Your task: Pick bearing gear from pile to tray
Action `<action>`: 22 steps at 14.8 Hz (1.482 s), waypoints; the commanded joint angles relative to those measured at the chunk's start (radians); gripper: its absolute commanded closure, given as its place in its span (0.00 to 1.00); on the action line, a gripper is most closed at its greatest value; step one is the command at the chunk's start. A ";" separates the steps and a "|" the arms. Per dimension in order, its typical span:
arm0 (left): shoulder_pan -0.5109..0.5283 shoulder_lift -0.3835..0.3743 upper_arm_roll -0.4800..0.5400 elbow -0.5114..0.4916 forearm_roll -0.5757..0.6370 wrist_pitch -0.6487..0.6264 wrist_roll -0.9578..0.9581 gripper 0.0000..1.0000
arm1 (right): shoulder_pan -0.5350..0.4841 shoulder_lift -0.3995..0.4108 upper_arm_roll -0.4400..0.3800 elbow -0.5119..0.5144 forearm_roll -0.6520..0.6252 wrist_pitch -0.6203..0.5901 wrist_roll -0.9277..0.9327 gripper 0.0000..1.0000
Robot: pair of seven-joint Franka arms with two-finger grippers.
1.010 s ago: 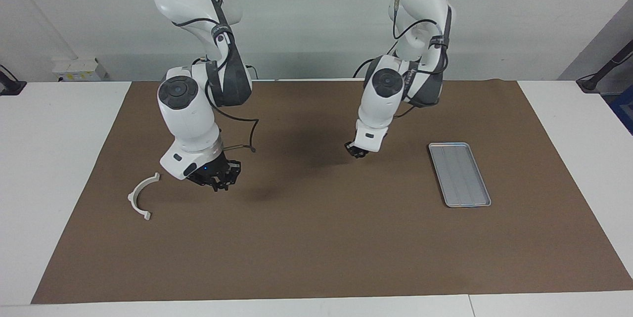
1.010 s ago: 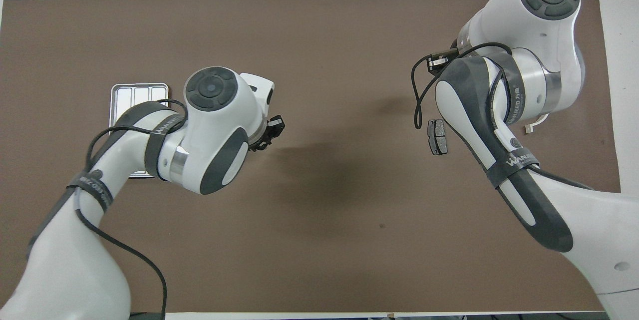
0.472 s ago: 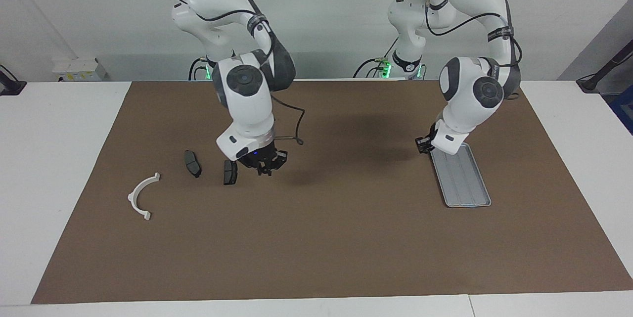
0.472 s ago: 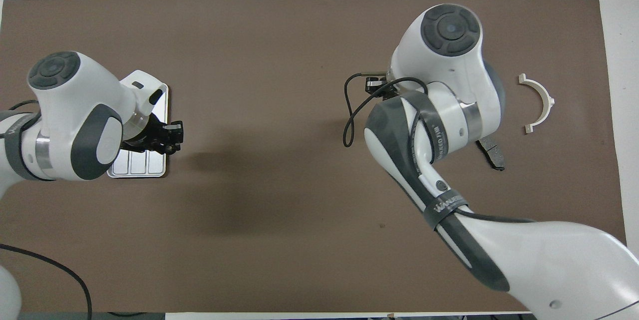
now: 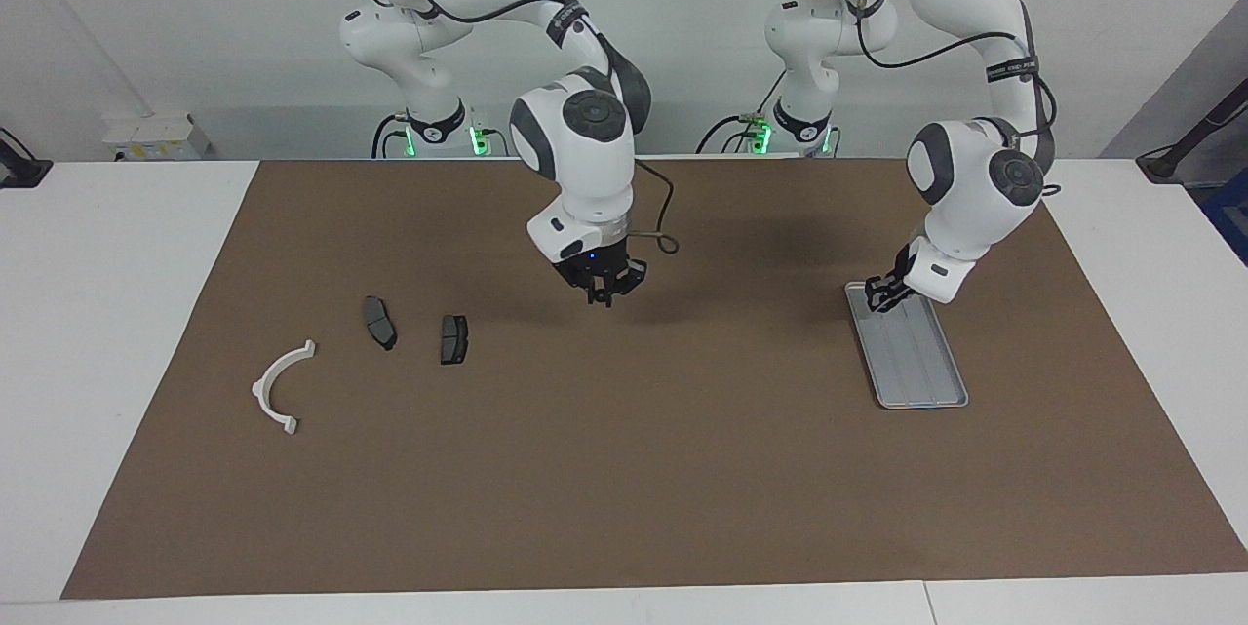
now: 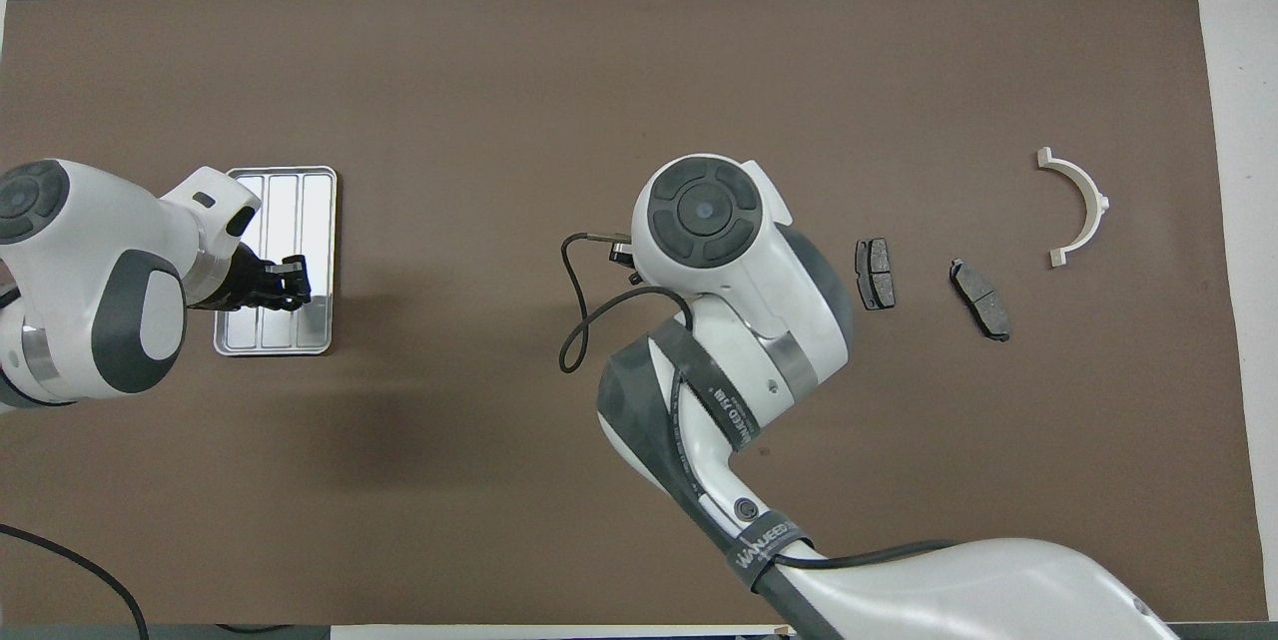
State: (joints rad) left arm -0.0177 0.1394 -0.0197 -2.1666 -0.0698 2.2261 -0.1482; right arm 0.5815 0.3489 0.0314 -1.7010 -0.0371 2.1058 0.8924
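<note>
The pile lies toward the right arm's end of the brown mat: a white semicircular bracket [image 5: 278,386] [image 6: 1078,206] and two dark grey brake-pad plates [image 5: 379,322] [image 5: 453,339] [image 6: 876,274] [image 6: 979,285]. I see no tiny black round pieces. The silver ribbed tray [image 5: 921,362] [image 6: 300,211] lies toward the left arm's end. My left gripper [image 5: 882,295] [image 6: 288,283] is low over the tray's end nearer to the robots. My right gripper [image 5: 604,292] hangs over bare mat between the plates and the tray. In the overhead view its own wrist hides it.
The brown mat [image 5: 624,488] covers most of the white table [image 5: 107,313]. A black cable loops off the right wrist [image 6: 584,311]. Nothing else lies on the mat.
My right gripper has left the plates and moved toward the mat's middle, uncovering both plates. My left gripper has moved from the middle to over the tray's end.
</note>
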 commanded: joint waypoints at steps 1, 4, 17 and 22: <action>0.005 -0.054 -0.006 -0.065 -0.010 0.044 0.013 0.99 | 0.053 -0.013 -0.004 -0.071 0.010 0.077 0.078 1.00; 0.028 -0.052 -0.005 -0.073 -0.010 0.059 0.016 0.99 | 0.061 0.025 -0.004 -0.103 0.010 0.157 0.094 1.00; 0.018 -0.035 -0.005 -0.130 -0.008 0.147 0.010 0.94 | 0.061 0.093 -0.004 -0.138 0.008 0.272 0.086 1.00; 0.016 -0.035 -0.005 -0.141 -0.010 0.164 0.010 0.69 | 0.057 0.091 -0.004 -0.166 0.008 0.296 0.079 1.00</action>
State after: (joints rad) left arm 0.0018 0.1245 -0.0263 -2.2717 -0.0698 2.3577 -0.1482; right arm 0.6479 0.4508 0.0241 -1.8332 -0.0371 2.3674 0.9797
